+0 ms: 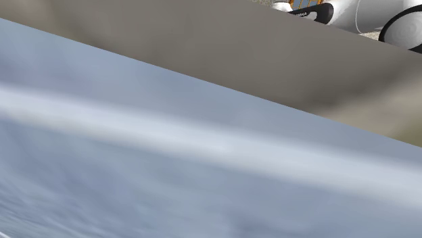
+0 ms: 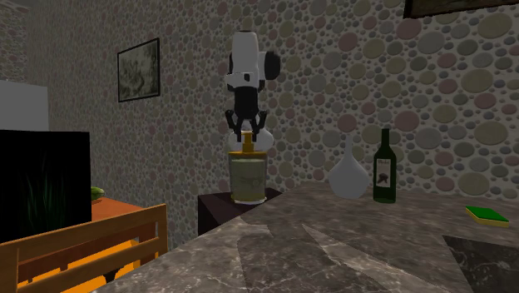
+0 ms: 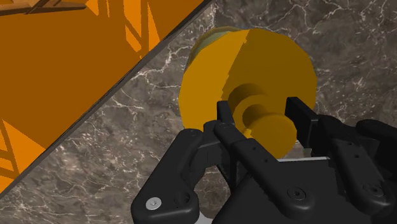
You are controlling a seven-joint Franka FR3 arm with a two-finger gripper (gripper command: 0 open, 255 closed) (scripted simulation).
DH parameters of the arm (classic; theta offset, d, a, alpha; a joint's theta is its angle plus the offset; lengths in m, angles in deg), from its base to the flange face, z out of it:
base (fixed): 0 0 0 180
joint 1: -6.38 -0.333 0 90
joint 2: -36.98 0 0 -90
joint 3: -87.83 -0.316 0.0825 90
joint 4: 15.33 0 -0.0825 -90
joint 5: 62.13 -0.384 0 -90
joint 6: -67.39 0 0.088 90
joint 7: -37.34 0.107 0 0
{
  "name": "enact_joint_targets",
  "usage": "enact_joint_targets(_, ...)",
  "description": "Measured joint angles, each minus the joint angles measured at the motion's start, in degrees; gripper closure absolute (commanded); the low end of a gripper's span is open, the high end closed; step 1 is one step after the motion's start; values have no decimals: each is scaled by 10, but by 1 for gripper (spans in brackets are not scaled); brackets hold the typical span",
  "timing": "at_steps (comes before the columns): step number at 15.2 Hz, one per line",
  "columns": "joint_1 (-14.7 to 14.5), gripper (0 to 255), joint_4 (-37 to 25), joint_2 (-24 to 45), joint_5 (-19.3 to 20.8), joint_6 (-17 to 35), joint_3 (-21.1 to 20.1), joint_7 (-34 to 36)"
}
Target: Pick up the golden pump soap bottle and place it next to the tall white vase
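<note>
The gripper stands open astride the pump, not clearly clamping; that stiff neck seems the best hold on the smooth, wide, heavy-looking bottle.

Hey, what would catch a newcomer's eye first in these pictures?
Probably the white arm hanging straight down over the far edge of the dark marble counter, its black pincer at the pump of the golden pump bottle. Next, to the second exterior view's right, a white vase and a dark wine bottle stand side by side.
</note>
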Motion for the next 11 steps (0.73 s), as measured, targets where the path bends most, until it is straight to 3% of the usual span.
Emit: enact_joint_targets(11,-2,255,-81,-4,-2,-86,-5,0)
